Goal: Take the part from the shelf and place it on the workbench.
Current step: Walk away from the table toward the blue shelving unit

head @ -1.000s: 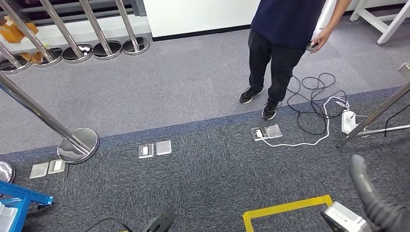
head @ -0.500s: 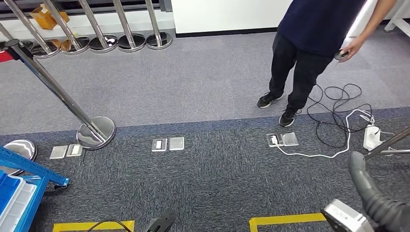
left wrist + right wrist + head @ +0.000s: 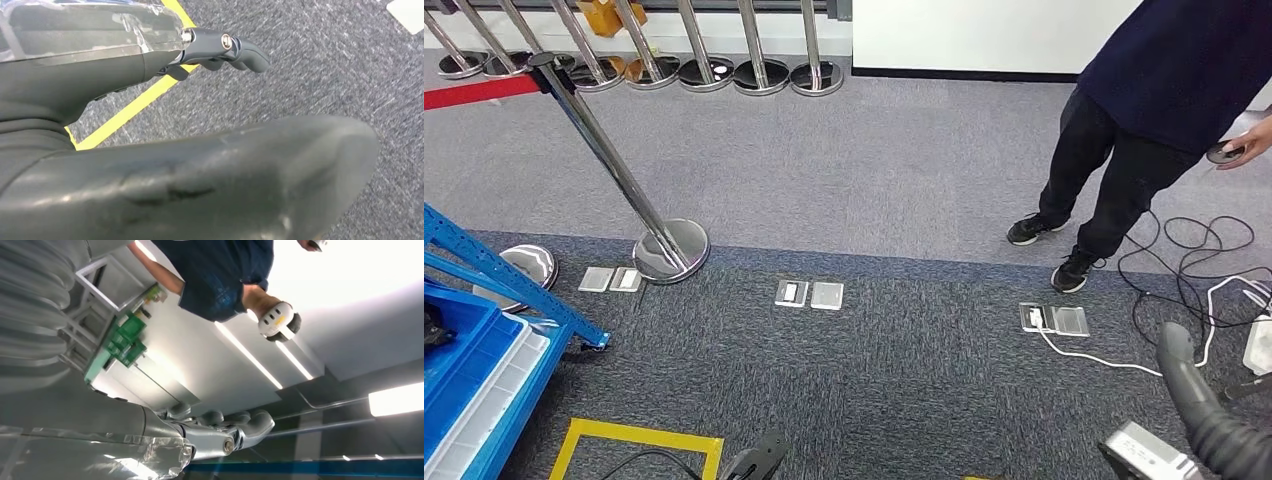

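Neither the left robot hand point(image 3: 220, 50) nor the right robot hand point(image 3: 235, 432) holds anything, fingers curled loosely. The part is unseen beside the blue shelf point(image 3: 484, 330), so its weight and grip point cannot be judged.

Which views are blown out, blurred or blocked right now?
Head view: evenly lit and sharp, glare only on the chrome stanchion base. Left wrist view: the left hand close to the lens looks soft and covers much of the frame; the carpet shows slight blur. Right wrist view: strongly backlit, the pale area behind the person clips to white, and a ceiling light blooms.
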`<action>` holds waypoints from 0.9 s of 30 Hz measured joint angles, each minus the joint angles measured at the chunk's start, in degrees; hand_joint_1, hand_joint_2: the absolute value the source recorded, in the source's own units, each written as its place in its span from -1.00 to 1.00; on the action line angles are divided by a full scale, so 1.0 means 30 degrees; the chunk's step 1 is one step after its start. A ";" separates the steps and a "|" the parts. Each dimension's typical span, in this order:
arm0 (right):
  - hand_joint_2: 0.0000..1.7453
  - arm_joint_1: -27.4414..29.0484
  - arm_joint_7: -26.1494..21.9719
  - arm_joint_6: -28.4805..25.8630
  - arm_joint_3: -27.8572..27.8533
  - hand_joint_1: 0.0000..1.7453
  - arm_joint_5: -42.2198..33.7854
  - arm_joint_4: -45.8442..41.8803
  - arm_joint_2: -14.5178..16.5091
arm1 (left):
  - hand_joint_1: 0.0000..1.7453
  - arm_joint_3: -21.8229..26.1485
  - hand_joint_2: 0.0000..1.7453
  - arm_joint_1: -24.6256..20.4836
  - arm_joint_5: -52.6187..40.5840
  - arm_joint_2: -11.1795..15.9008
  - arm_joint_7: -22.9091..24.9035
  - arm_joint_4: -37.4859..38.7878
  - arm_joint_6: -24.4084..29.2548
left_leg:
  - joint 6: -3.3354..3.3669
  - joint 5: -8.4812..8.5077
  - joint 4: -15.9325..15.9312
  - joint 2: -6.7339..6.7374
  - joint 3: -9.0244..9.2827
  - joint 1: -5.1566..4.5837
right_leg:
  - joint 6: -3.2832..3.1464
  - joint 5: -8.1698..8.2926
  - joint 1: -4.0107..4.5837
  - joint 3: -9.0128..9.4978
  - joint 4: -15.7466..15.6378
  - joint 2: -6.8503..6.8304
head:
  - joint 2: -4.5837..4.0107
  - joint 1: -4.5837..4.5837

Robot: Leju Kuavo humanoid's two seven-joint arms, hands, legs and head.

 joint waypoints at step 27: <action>1.00 -0.0244 -0.0253 -0.0038 0.0029 -1.00 -0.0455 0.0118 0.0062 | -1.00 0.0007 -1.00 0.0071 0.0320 0.0051 0.0000 0.0007 0.0071 | 0.0179 0.0204 -0.0212 0.0511 0.0008 0.0042 | 0.0286 -0.0666 -0.0108 -0.0772 0.2059 -0.0573 | 0.0000 -0.0024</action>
